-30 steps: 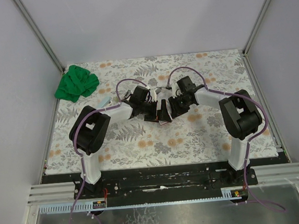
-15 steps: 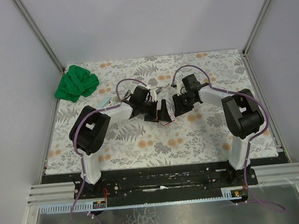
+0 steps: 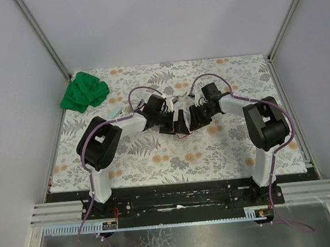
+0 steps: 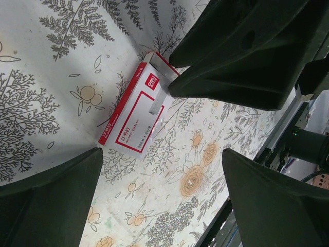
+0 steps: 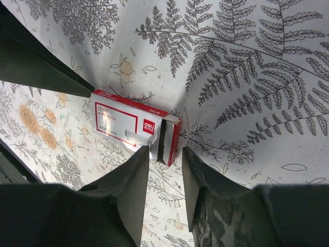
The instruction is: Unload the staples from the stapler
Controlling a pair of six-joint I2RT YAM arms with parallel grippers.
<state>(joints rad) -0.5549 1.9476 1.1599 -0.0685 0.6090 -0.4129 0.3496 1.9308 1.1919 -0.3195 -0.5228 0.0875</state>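
Mat [image 3: 174, 157]: printed floral sheet, matt, flat; cloth or paper, can't tell. Box [image 4: 136, 116]: thin card, red/white print, smooth, with a light sheen patch on its top face. Left fingers [image 4: 241, 51]: black plastic, matt, smooth. Right fingers [image 5: 216, 206]: same plastic, finely grainy up close. Rag [image 3: 84, 91] at 10 o'clock on the mat: green cloth, soft, crumpled. Cables [image 3: 143, 89]: purple sheath, slightly glossy. Walls [image 3: 162, 20]: smooth matt panels. Posts [image 3: 40, 36]: bare metal, satin. Sheet [image 3: 175, 244] at 6 o'clock: brushed metal, reflective, scuffed.
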